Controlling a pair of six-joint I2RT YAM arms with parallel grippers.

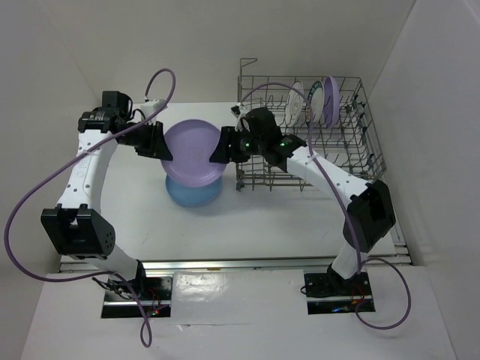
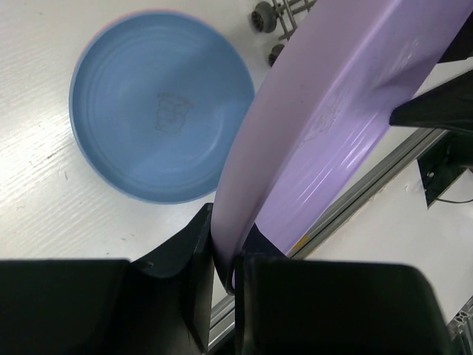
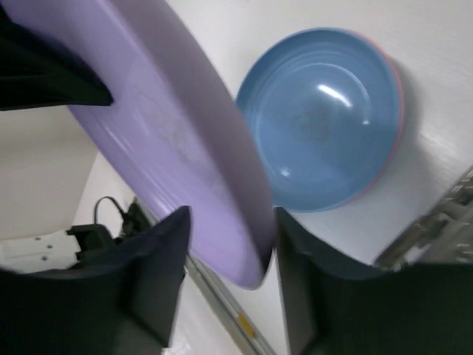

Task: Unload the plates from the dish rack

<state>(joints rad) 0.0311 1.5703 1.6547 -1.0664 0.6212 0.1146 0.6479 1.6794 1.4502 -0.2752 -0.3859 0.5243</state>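
Observation:
A lilac plate (image 1: 193,150) hangs tilted in the air between my two grippers, above a blue plate (image 1: 193,193) that lies on the table on top of a pink one (image 3: 396,78). My left gripper (image 1: 161,142) is shut on the lilac plate's left rim (image 2: 225,255). My right gripper (image 1: 223,148) is open around the plate's right rim (image 3: 255,251): one finger is at the plate's back, the other stands apart from its face. The dish rack (image 1: 360,154) stands at the right and holds upright a lilac plate (image 1: 330,99) and white patterned plates (image 1: 313,101).
The rack's near left corner and its feet (image 2: 264,15) are close to the stacked plates. White walls enclose the table on the left, back and right. A metal rail (image 1: 247,264) runs along the table's front edge.

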